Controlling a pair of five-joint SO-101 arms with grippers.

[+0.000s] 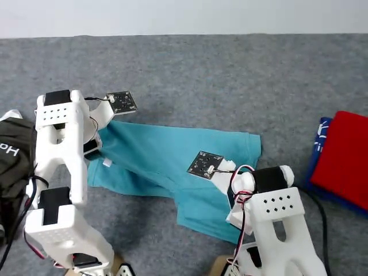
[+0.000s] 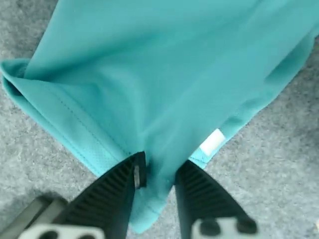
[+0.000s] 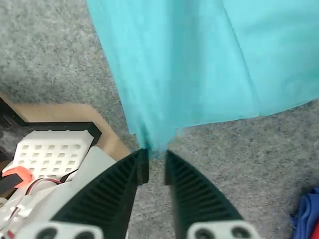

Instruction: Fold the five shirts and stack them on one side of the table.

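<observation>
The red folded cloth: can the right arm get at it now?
Probably not yet: the right pincer is only just letting go of the teal fabric shirt, though the red folded cloth lies near.

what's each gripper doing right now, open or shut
Left gripper: slightly open and opening around the teal shirt.
Right gripper: slightly open and opening around the teal shirt too, at its edge.

Plain teal shirt (image 1: 172, 158) on the speckled grey table (image 1: 230, 75), a red shirt (image 1: 345, 158) atop a blue shirt (image 1: 321, 137) at right, black garment (image 1: 14, 158) at left.
</observation>
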